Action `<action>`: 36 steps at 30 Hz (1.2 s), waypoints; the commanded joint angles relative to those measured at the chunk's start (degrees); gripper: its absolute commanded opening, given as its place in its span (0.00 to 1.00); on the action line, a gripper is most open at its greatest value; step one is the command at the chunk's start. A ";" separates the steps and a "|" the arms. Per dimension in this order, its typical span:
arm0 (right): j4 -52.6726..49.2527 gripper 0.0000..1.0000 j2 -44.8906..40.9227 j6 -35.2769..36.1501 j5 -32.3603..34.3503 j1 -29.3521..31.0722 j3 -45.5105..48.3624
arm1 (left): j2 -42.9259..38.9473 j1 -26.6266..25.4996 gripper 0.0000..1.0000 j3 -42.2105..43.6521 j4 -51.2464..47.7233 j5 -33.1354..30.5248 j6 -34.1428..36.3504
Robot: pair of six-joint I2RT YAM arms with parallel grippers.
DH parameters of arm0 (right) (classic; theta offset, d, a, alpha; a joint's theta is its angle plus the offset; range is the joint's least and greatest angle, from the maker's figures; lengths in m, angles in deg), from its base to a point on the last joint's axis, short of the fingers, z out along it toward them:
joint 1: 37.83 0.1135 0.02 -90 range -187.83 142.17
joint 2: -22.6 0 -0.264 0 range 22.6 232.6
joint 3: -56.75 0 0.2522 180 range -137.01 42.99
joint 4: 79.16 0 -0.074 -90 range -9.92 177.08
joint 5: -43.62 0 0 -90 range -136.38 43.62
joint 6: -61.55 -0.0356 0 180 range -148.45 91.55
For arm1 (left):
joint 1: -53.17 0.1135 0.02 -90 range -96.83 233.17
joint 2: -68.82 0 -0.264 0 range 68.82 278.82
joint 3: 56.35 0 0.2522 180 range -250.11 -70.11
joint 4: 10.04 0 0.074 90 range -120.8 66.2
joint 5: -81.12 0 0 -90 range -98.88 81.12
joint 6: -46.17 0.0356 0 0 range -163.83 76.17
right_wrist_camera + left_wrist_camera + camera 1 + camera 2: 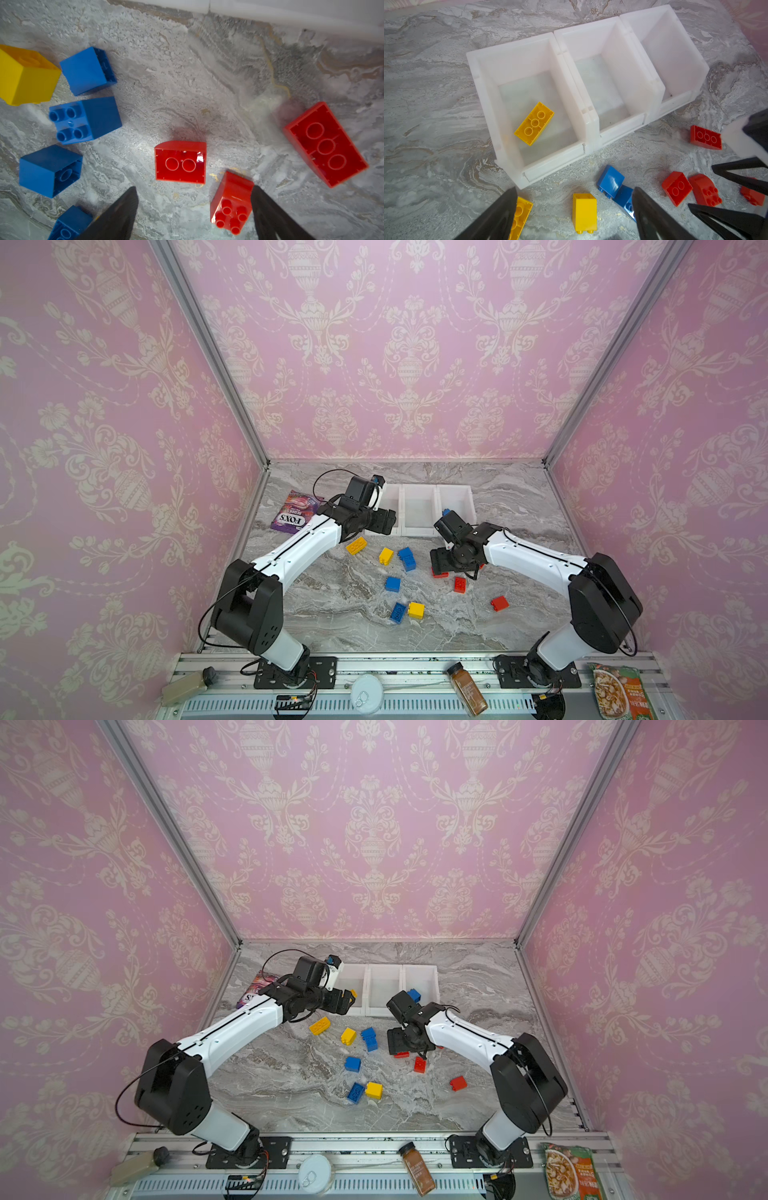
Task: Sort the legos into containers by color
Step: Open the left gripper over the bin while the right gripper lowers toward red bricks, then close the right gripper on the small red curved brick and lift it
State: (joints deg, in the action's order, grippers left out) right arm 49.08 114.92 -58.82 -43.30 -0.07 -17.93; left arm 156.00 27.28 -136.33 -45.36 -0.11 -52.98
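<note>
Right pincer (pixel 193 186) gapes, a red brick (pixel 231 204) lying between its fingers; left pincer (pixel 574 188) gapes empty near the six-o'clock side of the bins (pixel 508 44), a yellow brick (pixel 534 124) in the nine-o'clock one.

Yellow, red, blue legos (pixel 416 609); white containers (pixel 564 83); grey marbled tabletop (pixel 332 614); pink damask wallpaper (pixel 411 344).
</note>
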 commanded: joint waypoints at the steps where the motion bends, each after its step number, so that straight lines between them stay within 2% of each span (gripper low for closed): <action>1: -0.36 0.83 2.14 0.05 2.55 1.21 -1.45 | -5.43 2.20 0.91 4.64 3.07 3.65 -3.69; 6: 0.72 0.80 5.37 -0.13 3.14 2.05 -2.53 | -11.13 6.59 0.92 10.94 5.91 8.42 -6.50; 11: 1.00 0.77 8.40 -0.11 3.61 3.08 -4.15 | -13.41 8.51 0.92 14.10 5.74 8.45 -6.58; 20: 0.67 0.72 11.09 -0.65 5.66 3.36 -5.70 | -13.79 9.35 0.92 15.33 6.31 8.87 -6.53; 28: 0.30 0.60 11.97 -1.44 6.04 3.37 -5.78 | -13.00 9.36 0.92 15.34 6.69 9.24 -6.58; 32: -0.32 0.59 12.02 -1.51 5.96 3.41 -5.87 | -13.15 9.45 0.92 15.26 6.44 9.15 -6.33; 36: -0.63 0.53 12.24 -1.49 5.68 3.38 -5.87 | -13.27 9.45 0.92 15.25 6.36 9.07 -6.32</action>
State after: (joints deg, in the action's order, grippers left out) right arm 50.28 126.46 -59.96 -38.43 2.97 -22.55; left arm 143.06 36.22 -121.64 -39.51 7.39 -58.58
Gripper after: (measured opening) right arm 0.539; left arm 0.923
